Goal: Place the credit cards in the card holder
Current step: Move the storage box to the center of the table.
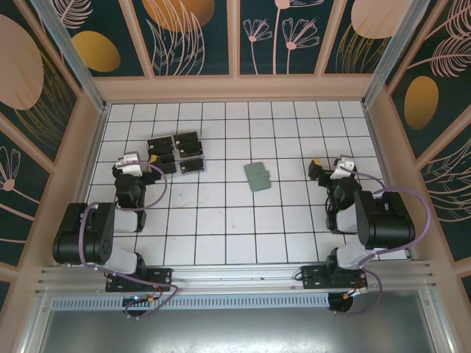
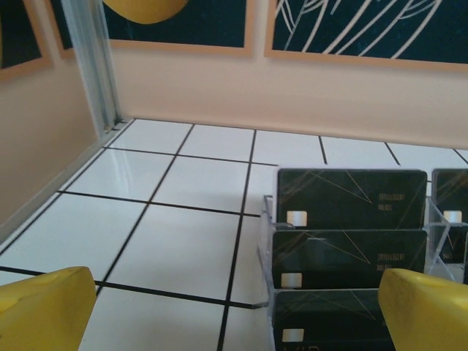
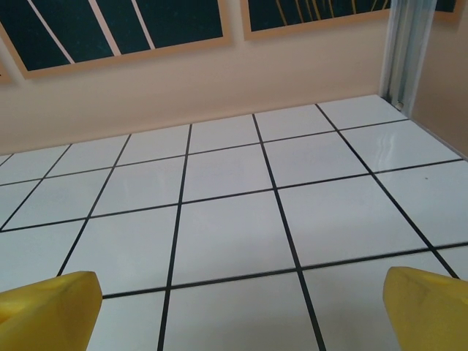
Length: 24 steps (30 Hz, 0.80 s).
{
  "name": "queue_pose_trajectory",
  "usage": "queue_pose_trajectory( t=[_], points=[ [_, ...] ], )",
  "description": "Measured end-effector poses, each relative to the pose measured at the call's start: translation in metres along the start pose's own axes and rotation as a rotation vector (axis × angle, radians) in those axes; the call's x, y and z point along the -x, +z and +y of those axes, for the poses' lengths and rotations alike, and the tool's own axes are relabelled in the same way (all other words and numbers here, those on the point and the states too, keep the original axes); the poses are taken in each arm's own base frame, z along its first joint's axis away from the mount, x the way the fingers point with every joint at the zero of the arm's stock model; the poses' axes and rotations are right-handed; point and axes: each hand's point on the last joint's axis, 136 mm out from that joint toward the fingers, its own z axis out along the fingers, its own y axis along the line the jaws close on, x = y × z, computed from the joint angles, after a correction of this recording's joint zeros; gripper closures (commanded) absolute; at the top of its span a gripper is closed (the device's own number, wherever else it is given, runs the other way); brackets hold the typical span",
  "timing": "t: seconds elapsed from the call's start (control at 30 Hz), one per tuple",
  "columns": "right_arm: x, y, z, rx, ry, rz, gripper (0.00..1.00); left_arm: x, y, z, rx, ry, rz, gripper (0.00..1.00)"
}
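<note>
On the tiled table (image 1: pixel 235 220), left gripper (image 2: pixel 234 318) and right gripper (image 3: pixel 238 311) both spread wide, empty.
Black credit cards (image 1: pixel 176 153) stand in a clear rack (image 2: pixel 265 219) beside the left gripper; green card holder (image 1: pixel 258 176) lies flat mid-table.

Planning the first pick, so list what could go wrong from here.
1. The cards stand close together in a clear rack; the open left gripper could drag the rack or pinch two.
2. The holder lies flat and loose; it may slide during insertion.
</note>
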Motion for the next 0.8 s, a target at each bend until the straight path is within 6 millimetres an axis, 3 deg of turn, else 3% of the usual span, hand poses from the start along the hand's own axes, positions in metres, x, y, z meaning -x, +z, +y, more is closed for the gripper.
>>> queue_pose_trajectory(
  t=[0.13, 0.3, 0.4, 0.53, 0.67, 0.8],
  points=[
    [0.008, -0.017, -0.005, -0.034, 0.005, -0.04, 0.01, 0.021, -0.005, 0.006, 0.038, -0.016, -0.042, 0.01],
    [0.056, -0.03, 0.001, -0.042, 0.018, -0.178, 0.01, 0.022, -0.007, 0.013, 0.077, -0.048, -0.025, 0.01],
    [0.083, -0.036, 0.003, -0.036, 0.119, -0.23, 0.01, 0.023, -0.01, 0.019, 0.114, -0.081, -0.004, 0.01],
    [0.124, -0.036, 0.004, 0.032, 0.359, -0.274, 0.01, 0.051, -0.009, 0.02, 0.137, -0.168, -0.024, 0.02],
    [0.139, -0.029, 0.032, 0.214, 0.509, -0.222, 0.1, 0.089, -0.012, 0.015, 0.112, -0.273, -0.073, 0.01],
    [0.133, -0.017, 0.069, 0.379, 0.562, -0.079, 0.18, 0.097, -0.012, 0.007, 0.074, -0.366, -0.039, 0.01]
  ],
)
